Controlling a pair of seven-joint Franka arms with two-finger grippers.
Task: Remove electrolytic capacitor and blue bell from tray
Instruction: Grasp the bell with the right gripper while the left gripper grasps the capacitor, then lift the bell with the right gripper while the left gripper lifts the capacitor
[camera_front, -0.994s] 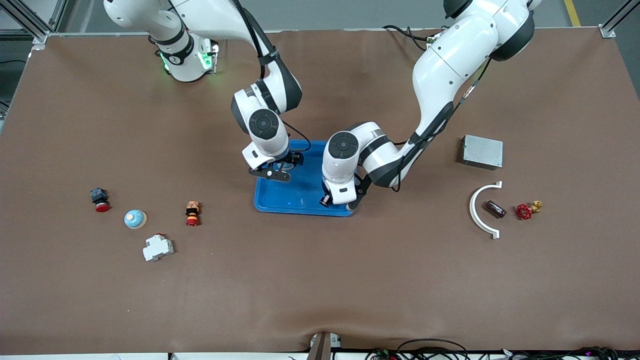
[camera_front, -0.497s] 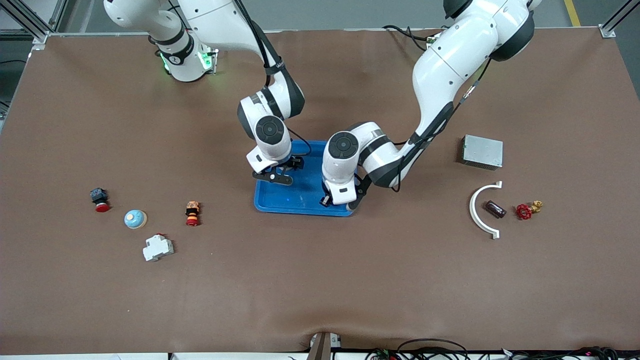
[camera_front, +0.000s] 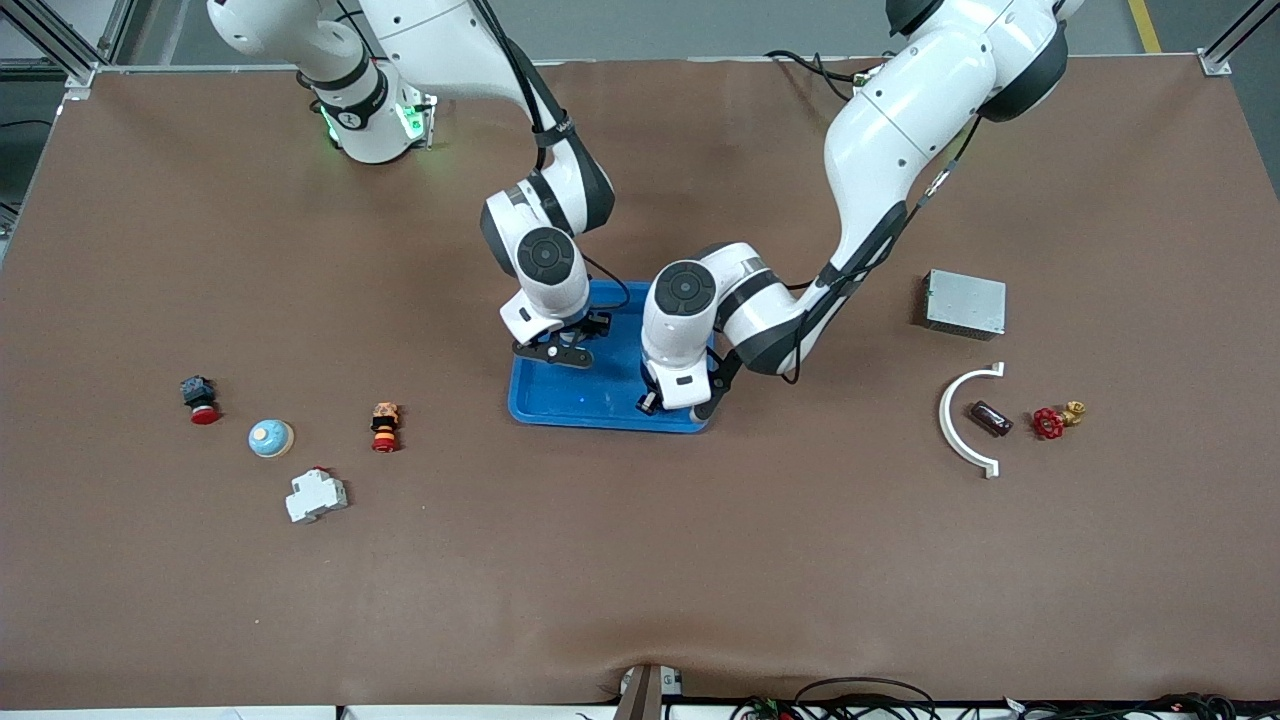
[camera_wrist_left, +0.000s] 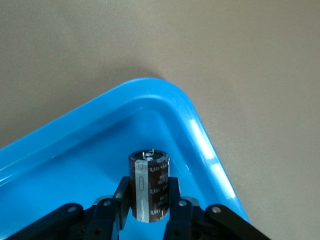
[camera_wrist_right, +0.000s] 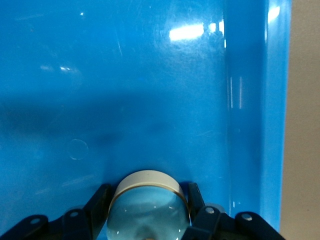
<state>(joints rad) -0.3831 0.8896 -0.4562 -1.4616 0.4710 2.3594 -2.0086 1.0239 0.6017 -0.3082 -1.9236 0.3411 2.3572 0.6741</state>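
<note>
Right end effector (camera_front: 560, 352) moved down over blue tray (camera_front: 590, 405), clamping bell (camera_wrist_right: 148, 210), left end effector (camera_wrist_left: 149, 212) clamping capacitor (camera_wrist_left: 149, 185)

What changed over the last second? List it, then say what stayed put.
The right gripper, shut on the bell, moved down over the blue tray. The left gripper, shut on the capacitor, barely moved over the tray's corner. Nothing was released. The tray and the loose parts on the table stayed where they were.
</note>
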